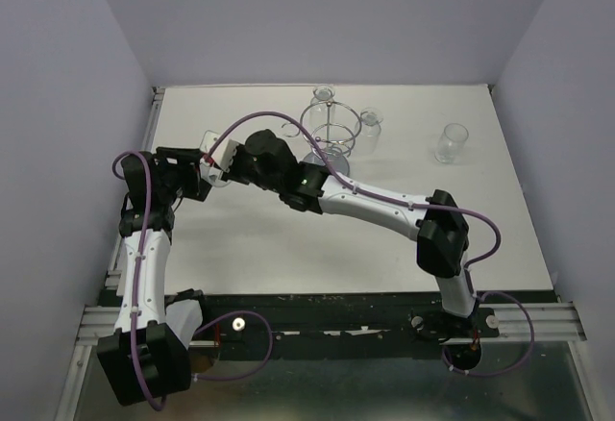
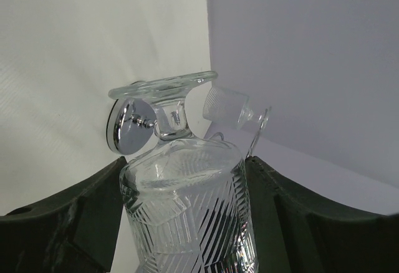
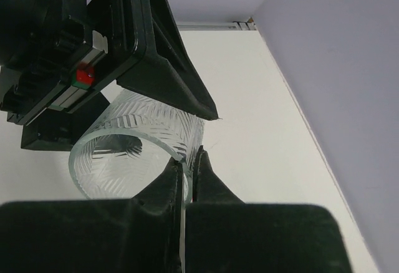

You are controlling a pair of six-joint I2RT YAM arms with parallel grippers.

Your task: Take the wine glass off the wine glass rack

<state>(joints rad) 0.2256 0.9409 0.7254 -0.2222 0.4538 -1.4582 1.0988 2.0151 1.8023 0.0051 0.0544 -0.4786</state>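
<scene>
**Overhead view.** We see the wine glass rack [image 1: 332, 133] standing at the far middle of the white tabletop [image 1: 288, 248]. Two glasses [image 1: 324, 96] [image 1: 370, 127] sit at its ring, and a further glass [image 1: 450, 142] stands alone on the tabletop to the right, well apart from the rack. Both arms meet left of the rack. The left gripper [image 1: 197, 179] points right, and the right gripper [image 1: 215, 161] reaches across from the other side, so that the two lie just beside each other.

**Left wrist view.** We find the wine glass [image 2: 181, 186] off the rack, lying between the two dark fingers of the left gripper [image 2: 187, 223]. The fingers are closed against the sides of its cut-patterned bowl. The stem and round foot point away from the camera. Beyond the foot we see the chrome disc base of the rack [image 2: 124, 131] and one of the glasses on the rack [image 2: 227, 108].

**Right wrist view.** We look into the open mouth of the wine glass [image 3: 134, 154]. The right gripper [image 3: 189, 167] is drawn narrow, one finger inside the rim and one outside, pinching the glass wall. The left gripper [image 3: 156, 55] shows above, lying along the bowl. The glass is thus held by both grippers at once, well to the left of the rack.
</scene>
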